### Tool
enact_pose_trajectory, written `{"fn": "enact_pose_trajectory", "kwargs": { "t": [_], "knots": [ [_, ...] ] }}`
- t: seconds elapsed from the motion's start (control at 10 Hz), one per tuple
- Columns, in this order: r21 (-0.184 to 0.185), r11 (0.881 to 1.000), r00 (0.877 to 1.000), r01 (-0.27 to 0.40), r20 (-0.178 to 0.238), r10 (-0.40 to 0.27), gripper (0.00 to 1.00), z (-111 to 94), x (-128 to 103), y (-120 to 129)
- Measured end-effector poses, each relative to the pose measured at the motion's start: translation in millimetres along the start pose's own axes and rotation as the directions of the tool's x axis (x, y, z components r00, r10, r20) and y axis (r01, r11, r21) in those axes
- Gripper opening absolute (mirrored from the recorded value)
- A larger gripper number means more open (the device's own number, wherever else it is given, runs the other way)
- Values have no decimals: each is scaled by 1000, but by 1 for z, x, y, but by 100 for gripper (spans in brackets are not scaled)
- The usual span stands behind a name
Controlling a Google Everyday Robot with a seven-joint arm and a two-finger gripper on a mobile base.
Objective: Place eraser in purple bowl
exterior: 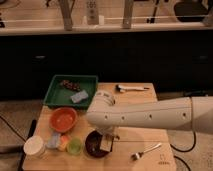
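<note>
The purple bowl point(93, 145) is small, dark and glossy, and sits near the front edge of the wooden table point(135, 102), right of the small green cup point(74, 146). The eraser point(106, 144), a small pale tan block, stands at the bowl's right side, over or inside its rim; I cannot tell whether it rests in the bowl. My white arm point(150, 116) reaches in from the right. My gripper point(109, 136) hangs down from the arm's end right over the eraser and the bowl, mostly hidden by the arm.
A green tray point(54, 95) at the back left holds a grey-blue flat block point(79, 96) and a dark item point(70, 85). An orange bowl point(63, 118), a white cup point(34, 147), a fork point(145, 151) and a white-handled tool point(131, 88) lie on the table.
</note>
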Motion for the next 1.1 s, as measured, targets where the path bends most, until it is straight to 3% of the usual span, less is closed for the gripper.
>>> {"fn": "enact_pose_trajectory", "kwargs": {
  "t": [0.4,0.6,1.0,1.1],
  "knots": [
    [7,1000,1000,12,6,-12,29,-1,1,-1],
    [12,1000,1000,16,7,-16,34,-2,2,-2],
    [22,999,1000,26,12,-26,27,-3,3,-4],
    [25,999,1000,28,13,-28,21,-3,3,-4]
  ]
}}
